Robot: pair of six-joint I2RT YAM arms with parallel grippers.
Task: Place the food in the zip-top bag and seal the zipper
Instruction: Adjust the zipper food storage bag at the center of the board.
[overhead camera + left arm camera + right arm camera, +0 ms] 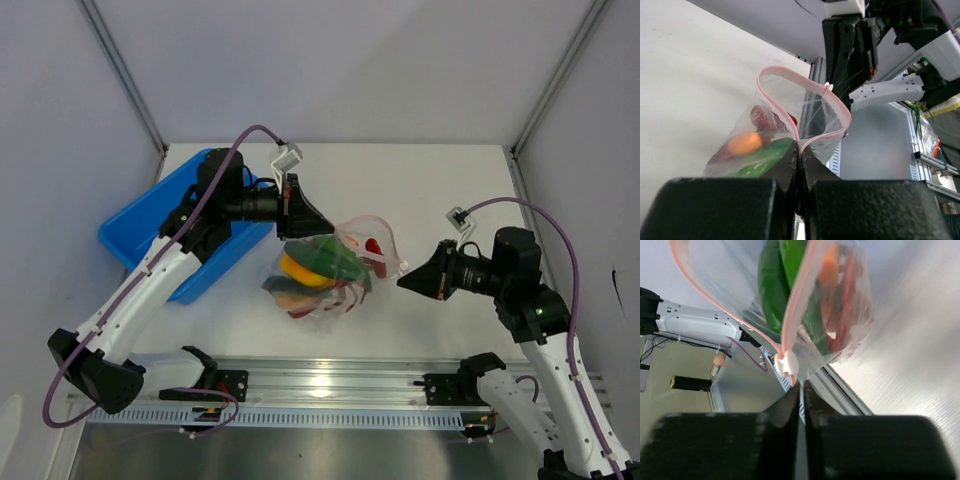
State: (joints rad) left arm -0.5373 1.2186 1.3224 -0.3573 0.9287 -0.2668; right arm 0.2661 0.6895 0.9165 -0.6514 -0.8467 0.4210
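Top external: left hand [320, 232] pinches zipper [388, 234], strip looping open.

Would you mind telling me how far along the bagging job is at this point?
Done: the food sits inside the zip-top bag. In hand: the left gripper pinches one end of the zipper, and the right gripper, jaws nearly together, sits at the white slider. To do: the zipper gapes in an open loop, so sealing remains.
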